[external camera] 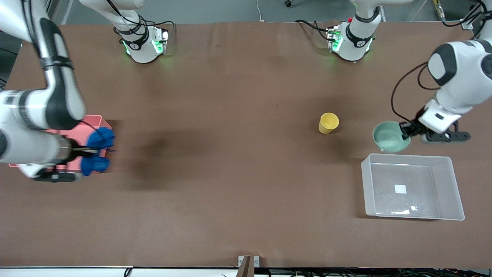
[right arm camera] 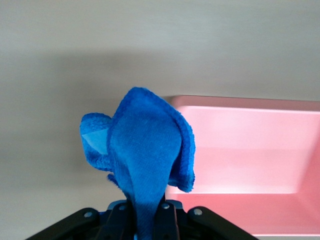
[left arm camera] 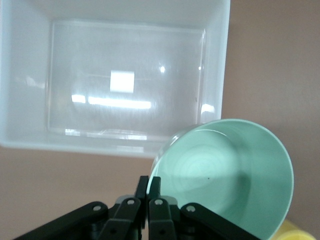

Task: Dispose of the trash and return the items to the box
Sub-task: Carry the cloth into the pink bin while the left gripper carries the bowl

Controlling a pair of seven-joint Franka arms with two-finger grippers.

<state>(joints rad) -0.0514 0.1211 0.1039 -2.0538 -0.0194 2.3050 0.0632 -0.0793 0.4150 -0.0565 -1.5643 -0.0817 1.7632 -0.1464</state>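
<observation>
Your right gripper [external camera: 82, 151] is clamped on the blue rag [external camera: 98, 151], held in the air over the edge of the pink bin [external camera: 100, 122] at the right arm's end of the table. In the front view the right arm covers most of that bin, so you see only its corner at about 9 o'clock in the frame. In the right wrist view the rag [right arm camera: 142, 150] hangs bunched from the closed fingers, hiding their tips, and the pink bin [right arm camera: 250, 150] is cut off at the frame edge.

Your left gripper [external camera: 405, 130] is closed on the rim of the mint-green bowl [external camera: 389, 136], which sits at roughly 3 o'clock in the front view, just beside the clear bin's [external camera: 449, 184] edge. The bowl is lifted clear of the table. The left wrist view shows the fingers [left arm camera: 155, 192] pinching the bowl's [left arm camera: 230, 170] wall, with the clear bin [left arm camera: 215, 65] and its white label [left arm camera: 122, 81] above it.

The yellow cup [external camera: 328, 123] stands alone on the table [external camera: 230, 96], near the bowl; only a sliver of it [left arm camera: 300, 232] shows in the left wrist view.
</observation>
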